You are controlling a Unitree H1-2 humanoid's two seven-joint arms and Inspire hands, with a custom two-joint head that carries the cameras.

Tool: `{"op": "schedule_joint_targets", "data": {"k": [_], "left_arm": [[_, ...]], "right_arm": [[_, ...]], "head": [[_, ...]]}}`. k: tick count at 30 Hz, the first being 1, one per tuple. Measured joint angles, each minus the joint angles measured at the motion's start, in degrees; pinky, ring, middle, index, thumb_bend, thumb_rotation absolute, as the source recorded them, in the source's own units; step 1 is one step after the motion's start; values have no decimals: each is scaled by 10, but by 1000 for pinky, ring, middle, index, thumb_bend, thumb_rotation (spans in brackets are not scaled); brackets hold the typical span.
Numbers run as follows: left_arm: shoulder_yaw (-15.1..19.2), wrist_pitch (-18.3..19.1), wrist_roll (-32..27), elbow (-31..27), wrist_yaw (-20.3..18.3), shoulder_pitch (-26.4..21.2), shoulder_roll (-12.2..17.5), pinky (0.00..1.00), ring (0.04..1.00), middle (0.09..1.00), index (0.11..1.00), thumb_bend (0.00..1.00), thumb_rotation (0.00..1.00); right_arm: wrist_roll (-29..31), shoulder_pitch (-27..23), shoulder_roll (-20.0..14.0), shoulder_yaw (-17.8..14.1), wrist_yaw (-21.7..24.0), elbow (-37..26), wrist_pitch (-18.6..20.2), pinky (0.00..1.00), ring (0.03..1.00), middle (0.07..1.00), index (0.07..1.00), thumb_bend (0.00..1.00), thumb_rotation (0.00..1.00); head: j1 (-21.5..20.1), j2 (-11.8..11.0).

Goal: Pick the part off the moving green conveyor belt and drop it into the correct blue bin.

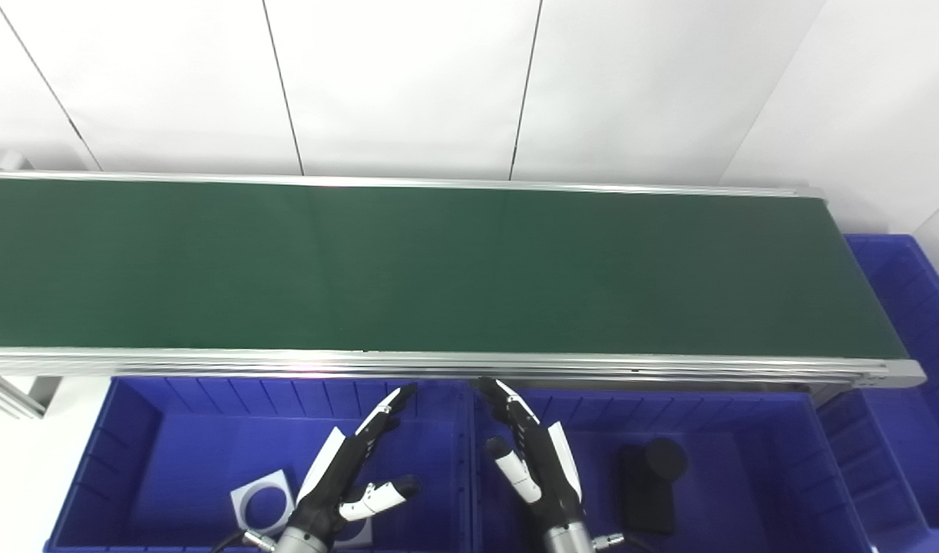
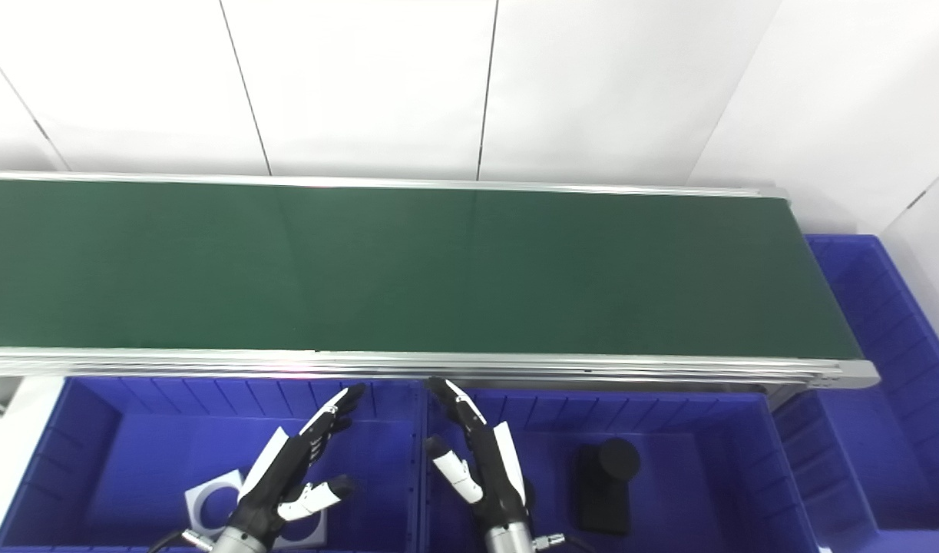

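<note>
Left hand, right hand spread, empty, fingers forward

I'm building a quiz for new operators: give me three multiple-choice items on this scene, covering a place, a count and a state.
1. Where does the black part lie?
A. on the belt
B. in the bin before the right hand
C. in the far right bin

2. How many blue bins show?
A. one
B. two
C. three

3. What state are both hands in?
A. open, empty
B. shut on a part
C. out of view

Answers:
1 B, it rests in the right front bin.
2 C, the left front bin, right front bin and far right bin make three.
3 A, the left hand and right hand hold nothing, fingers apart; the green belt is bare.
</note>
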Motion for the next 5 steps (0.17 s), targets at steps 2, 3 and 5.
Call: {"op": "schedule_joint_targets", "data": {"k": [2,3,5], "left_arm": [[0,0,0,-2,0,0,-1,920,959,964,925,945,791],[1,0,0,-3,0,0,-1,919,958,964,924,949,792],[1,0,0,-6,0,0,-2,922,958,961,922,945,787]], "right_arm": [[3,3,-1,0,2,-3,0,894,905,879,864,888,942],[5,4,-3,0,2,-4,0,894,904,878,862,884,940],[10,5,-5,-2,5,-6,0,899,904,873,855,894,929]], "head": [[7,6],[14,13],[22,18]]}}
